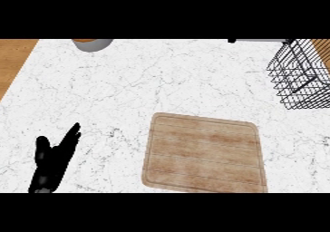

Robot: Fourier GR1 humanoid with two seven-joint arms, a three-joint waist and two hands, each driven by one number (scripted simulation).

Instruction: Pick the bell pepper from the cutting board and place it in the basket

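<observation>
Pepper is nowhere to be seen. The cutting board (204,154) lies bare on the tabletop (161,81), and the wire basket (305,74) at the far right, well apart from the board, shows nothing recognisable through its mesh, though part of it runs out of view.

Step in hand is hard to pin down: either the pick has no target yet, or the pepper sits somewhere hidden. Next move calls for locating the pepper first — no reach makes sense before that.

Left hand (52,161) rests low at the left, well clear of the board. Its fingers (72,133) are straight and slightly spread — holding nothing, touching no object that can be made out. Right hand is out of view. A grey vessel (93,44) peeks in at the top edge.
</observation>
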